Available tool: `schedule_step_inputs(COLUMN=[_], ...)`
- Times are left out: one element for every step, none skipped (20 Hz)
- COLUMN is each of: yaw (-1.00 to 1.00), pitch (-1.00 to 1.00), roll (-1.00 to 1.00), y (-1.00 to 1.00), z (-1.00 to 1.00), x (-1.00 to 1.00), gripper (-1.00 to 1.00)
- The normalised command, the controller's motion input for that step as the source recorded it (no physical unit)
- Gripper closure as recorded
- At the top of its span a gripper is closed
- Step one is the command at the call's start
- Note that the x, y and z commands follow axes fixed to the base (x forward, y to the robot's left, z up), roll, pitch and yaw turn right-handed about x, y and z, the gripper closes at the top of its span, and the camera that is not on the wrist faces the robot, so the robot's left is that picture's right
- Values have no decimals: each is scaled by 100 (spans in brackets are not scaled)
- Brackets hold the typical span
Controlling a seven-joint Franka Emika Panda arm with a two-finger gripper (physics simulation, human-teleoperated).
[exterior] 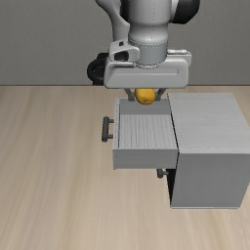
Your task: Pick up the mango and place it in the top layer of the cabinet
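A yellow-orange mango (145, 96) hangs between the fingers of my gripper (145, 97), which is shut on it from both sides. The white gripper body sits directly above it and hides the mango's top. The mango is at the far edge of the top drawer (145, 137), which is pulled out of the grey cabinet (208, 146) toward the exterior view's left. The drawer's dark handle (107, 128) points left. I see nothing lying inside the drawer.
A second small dark handle (161, 174) shows low on the cabinet's left face, below the open drawer. The wooden floor (49, 186) stretches out to the exterior view's left and front. The arm's base stands behind the drawer.
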Motion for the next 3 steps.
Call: schedule_step_inputs(yaw=[0, 0, 0], pitch=[0, 0, 0], roll=[0, 0, 0], y=[0, 0, 0], z=[0, 0, 0], x=[0, 0, 0], gripper=[-100, -100, -100])
